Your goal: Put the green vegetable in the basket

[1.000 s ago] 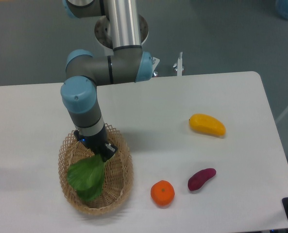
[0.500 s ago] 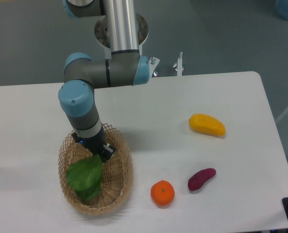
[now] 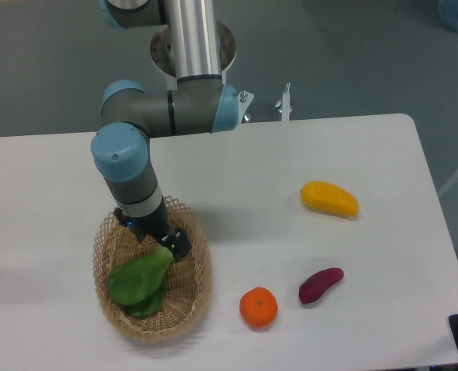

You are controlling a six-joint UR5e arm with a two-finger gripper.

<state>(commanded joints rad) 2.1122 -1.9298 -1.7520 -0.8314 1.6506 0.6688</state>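
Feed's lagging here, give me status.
Claw low over basket, jaw state unclear. Green vegetable inside basket, stalk end at claw. Nothing in the way.

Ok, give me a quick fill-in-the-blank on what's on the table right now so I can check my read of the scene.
1. The green vegetable lies inside the ____.
2. The gripper is above the basket, at the vegetable's ____ end.
3. The orange sits on the table between the basket and the ____ sweet potato.
4. The fruit farthest from the basket is the yellow ____.

Missing words: basket; stalk; purple; mango
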